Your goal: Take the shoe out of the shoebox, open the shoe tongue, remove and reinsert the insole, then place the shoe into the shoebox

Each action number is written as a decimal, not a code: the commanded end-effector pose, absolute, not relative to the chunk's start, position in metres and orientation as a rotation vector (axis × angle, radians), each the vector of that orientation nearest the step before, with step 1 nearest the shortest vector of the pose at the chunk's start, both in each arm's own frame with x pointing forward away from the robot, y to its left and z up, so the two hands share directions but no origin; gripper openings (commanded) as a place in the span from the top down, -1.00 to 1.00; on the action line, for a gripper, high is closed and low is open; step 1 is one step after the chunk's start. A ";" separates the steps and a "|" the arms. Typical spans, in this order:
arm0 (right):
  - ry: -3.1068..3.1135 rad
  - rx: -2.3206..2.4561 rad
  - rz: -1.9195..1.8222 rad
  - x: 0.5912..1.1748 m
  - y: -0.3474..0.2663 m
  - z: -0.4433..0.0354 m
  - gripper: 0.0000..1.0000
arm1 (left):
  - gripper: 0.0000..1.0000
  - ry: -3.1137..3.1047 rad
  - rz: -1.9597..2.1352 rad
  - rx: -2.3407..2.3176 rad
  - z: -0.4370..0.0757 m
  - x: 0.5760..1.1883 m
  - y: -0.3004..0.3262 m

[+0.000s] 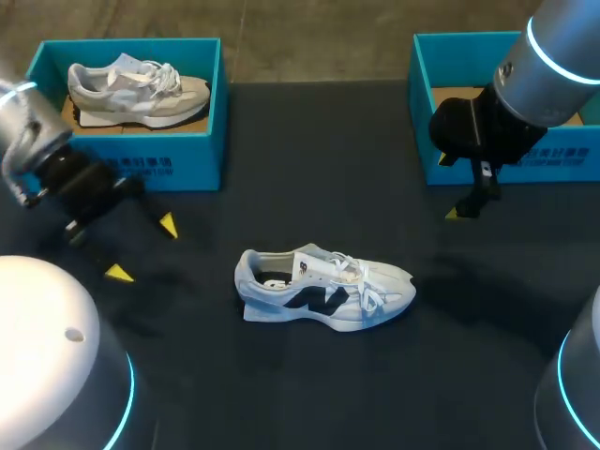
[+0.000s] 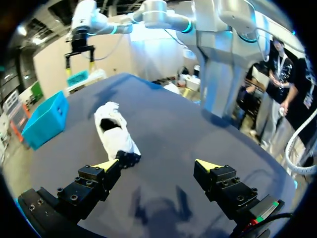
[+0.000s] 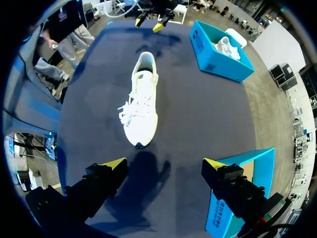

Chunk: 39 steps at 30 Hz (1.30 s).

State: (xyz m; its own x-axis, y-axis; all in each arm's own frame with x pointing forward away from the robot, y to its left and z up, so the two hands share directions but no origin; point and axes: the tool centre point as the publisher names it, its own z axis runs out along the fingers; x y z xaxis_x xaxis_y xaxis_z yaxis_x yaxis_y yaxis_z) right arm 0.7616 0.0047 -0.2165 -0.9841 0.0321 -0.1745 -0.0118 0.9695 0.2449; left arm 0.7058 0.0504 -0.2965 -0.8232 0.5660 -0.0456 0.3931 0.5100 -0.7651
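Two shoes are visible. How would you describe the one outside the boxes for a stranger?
The dark table has the left shoebox and the right shoebox, both blue, at its far corners. Near the middle, apart from both, stands the pale shoe. Unlike the grey shoe inside the left shoebox, it sits on bare tabletop and has a dark mark on its side.

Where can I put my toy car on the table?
The biggest bare patch of the black table lies between the left blue cardboard shoebox and the right blue cardboard shoebox, beyond the white sneaker with a navy logo. Another lies between that sneaker and the near edge. It is crowded before each box, where the left gripper and right gripper hang open.
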 end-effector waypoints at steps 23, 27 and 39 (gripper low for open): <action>2.940 0.017 0.364 0.762 0.006 -0.218 -1.00 | -1.00 -2.643 1.605 -0.415 -0.356 0.695 0.090; 2.940 0.017 0.364 0.762 0.006 -0.218 -1.00 | -1.00 -2.643 1.605 -0.415 -0.356 0.695 0.090; 2.940 0.017 0.364 0.762 0.006 -0.218 -1.00 | -1.00 -2.643 1.605 -0.415 -0.356 0.695 0.090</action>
State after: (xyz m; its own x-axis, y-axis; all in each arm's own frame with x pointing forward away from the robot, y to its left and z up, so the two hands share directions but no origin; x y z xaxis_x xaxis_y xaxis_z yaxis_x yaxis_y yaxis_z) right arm 0.7616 0.0048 -0.2165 -0.9841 0.0320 -0.1744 -0.0119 0.9695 0.2449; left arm 0.6964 0.0901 -0.3564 -0.9642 0.2379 -0.1170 0.2131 0.4324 -0.8761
